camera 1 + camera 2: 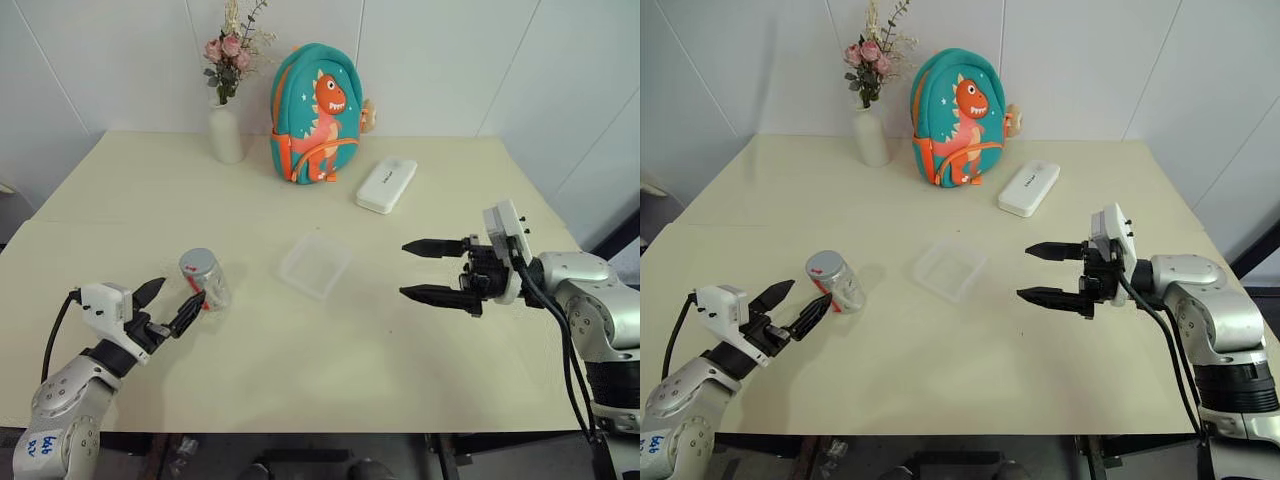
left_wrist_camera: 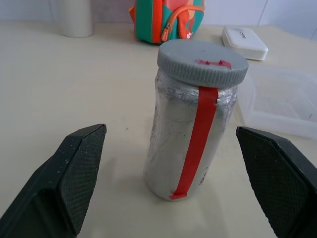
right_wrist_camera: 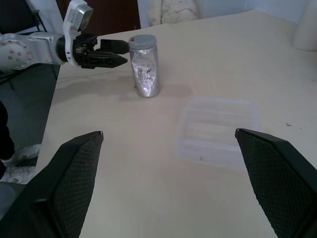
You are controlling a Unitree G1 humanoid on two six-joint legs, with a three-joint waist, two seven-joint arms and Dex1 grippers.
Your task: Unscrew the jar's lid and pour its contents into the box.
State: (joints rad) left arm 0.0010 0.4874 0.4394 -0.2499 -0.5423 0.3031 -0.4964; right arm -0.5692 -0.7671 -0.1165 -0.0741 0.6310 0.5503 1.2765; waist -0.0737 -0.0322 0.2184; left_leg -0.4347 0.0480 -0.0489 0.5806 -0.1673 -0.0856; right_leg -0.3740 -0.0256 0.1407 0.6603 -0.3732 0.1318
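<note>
Left wrist view, capped jar (image 2: 190, 129) (upright), table (image 2: 74, 99)

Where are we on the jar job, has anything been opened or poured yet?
Nothing done: the lid still sits on the jar, which stands on the table. In hand: the open left gripper flanks the jar, not gripping. Left: grasping, unscrewing, pouring into the box; the right gripper waits open.

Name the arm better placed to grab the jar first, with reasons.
Left. Its open claw sits right beside the jar, which stands upright with the lid on. The right claw, also open, hangs apart past the box.
</note>
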